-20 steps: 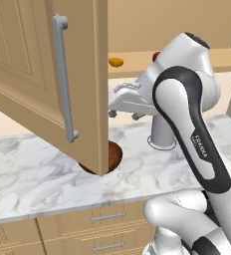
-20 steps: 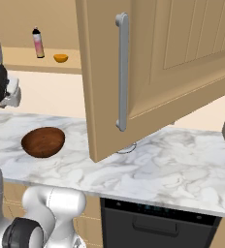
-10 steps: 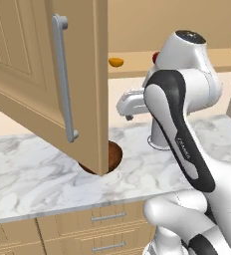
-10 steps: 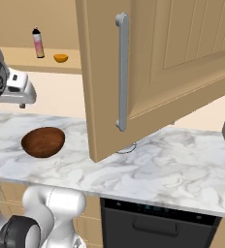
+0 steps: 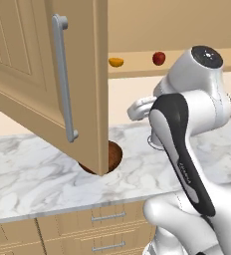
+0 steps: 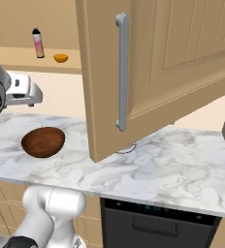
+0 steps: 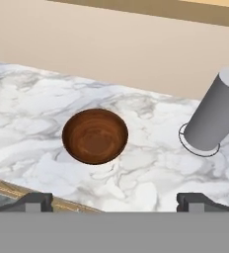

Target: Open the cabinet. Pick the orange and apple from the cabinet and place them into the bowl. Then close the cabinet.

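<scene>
**Cabinet open, fruit on the shelf, bowl empty**

Left base view: the cabinet (image 5: 82,84) door hangs open, its grey bar handle (image 5: 63,79) facing the camera. On the shelf (image 5: 187,62) behind it rest the orange (image 5: 116,62) and, well apart to its right, the red apple (image 5: 159,58). Both look small, firm and smooth, the orange flat on top, the apple round and likely to roll, so a grip across the widest part seems best. The wooden bowl (image 5: 112,155) sits on the marble counter (image 5: 33,177), half hidden by the door.

Right base view: the orange (image 6: 61,58) lies near a pink bottle (image 6: 38,42). The bowl (image 6: 43,142) stands below on the counter.

Hand view: the tool (image 7: 114,201) has its fingertips (image 7: 35,201) spread wide, holding nothing, above the empty bowl (image 7: 95,136). A grey cylinder (image 7: 216,112) stands nearby on the glossy, veined counter (image 7: 32,108); a plain beige wall (image 7: 111,49) lies behind.
</scene>
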